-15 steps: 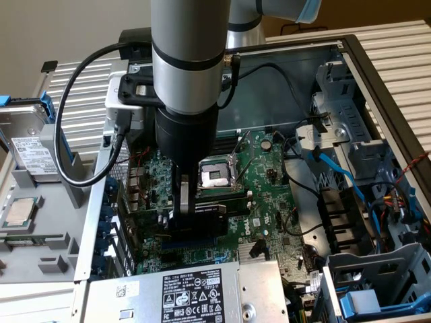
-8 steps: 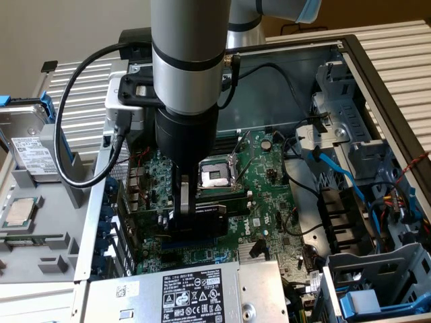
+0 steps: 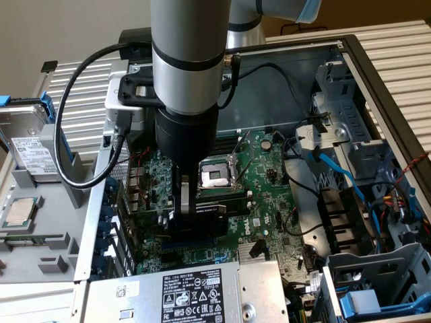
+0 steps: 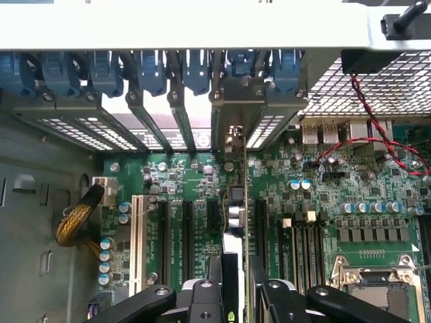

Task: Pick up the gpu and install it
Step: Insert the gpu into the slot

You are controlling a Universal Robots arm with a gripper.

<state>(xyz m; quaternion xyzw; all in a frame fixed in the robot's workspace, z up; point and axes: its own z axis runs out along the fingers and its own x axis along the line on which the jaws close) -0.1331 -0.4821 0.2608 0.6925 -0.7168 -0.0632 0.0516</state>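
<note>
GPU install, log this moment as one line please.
tool: shut on gpu | gpu: upright, edge-on over motherboard slots | bracket at rear slot openings | seating: cannot tell

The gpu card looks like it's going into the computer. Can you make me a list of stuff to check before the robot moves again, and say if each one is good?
1. Tool has hold of the gpu: ok, its fingers sit on both sides of the card's top edge.
2. Card stands upright over the motherboard: ok, the wrist view shows it edge-on and straight.
3. Silver end bracket lines up with an open bay at the case's back wall: ok, it sits between the blue latches.
4. Card fully pushed into its slot: cannot tell, the bottom edge is hidden.
5. Red and black wires away from the card: ok, they lie off to one side.
</note>
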